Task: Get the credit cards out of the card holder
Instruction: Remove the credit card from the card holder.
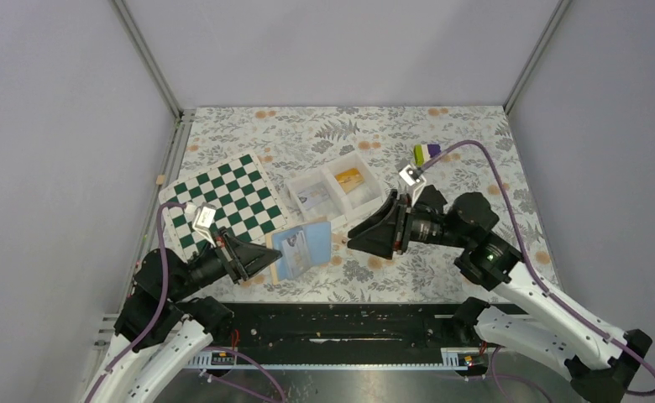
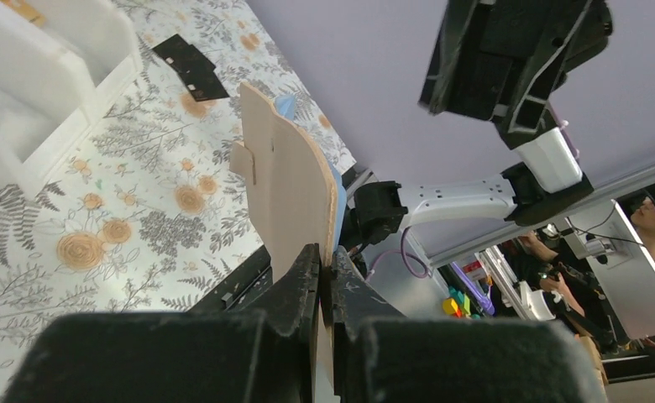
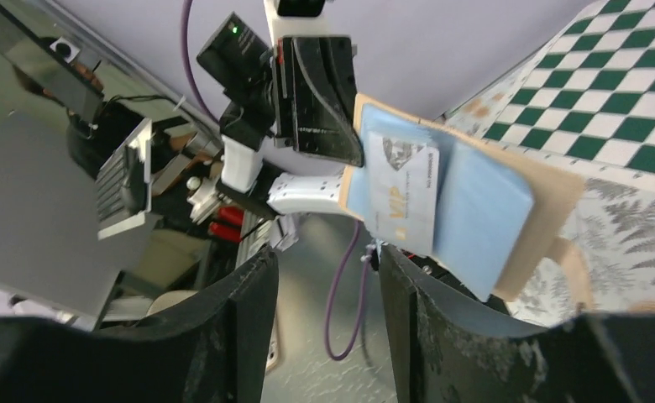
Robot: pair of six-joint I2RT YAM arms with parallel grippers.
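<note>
The card holder [image 1: 307, 250] is lifted off the table near the front, its two pale blue panels open toward the right arm. My left gripper [image 1: 267, 254] is shut on its left edge. In the left wrist view the holder's tan back [image 2: 286, 189] stands pinched between my left gripper [image 2: 327, 262] jaws. A whitish credit card [image 3: 402, 191] printed VIP sits inside the open holder [image 3: 484, 210]. My right gripper [image 3: 328, 273] is open and empty, a short way in front of that card. From above, my right gripper [image 1: 356, 237] sits just right of the holder.
A white two-compartment tray [image 1: 293, 185] behind the holder has a pale card [image 1: 314, 199] in its left compartment and an orange one [image 1: 349, 178] in its right. A green-and-white chequered board [image 1: 223, 197] lies at the left. A small purple, white and green block [image 1: 427, 153] sits further back.
</note>
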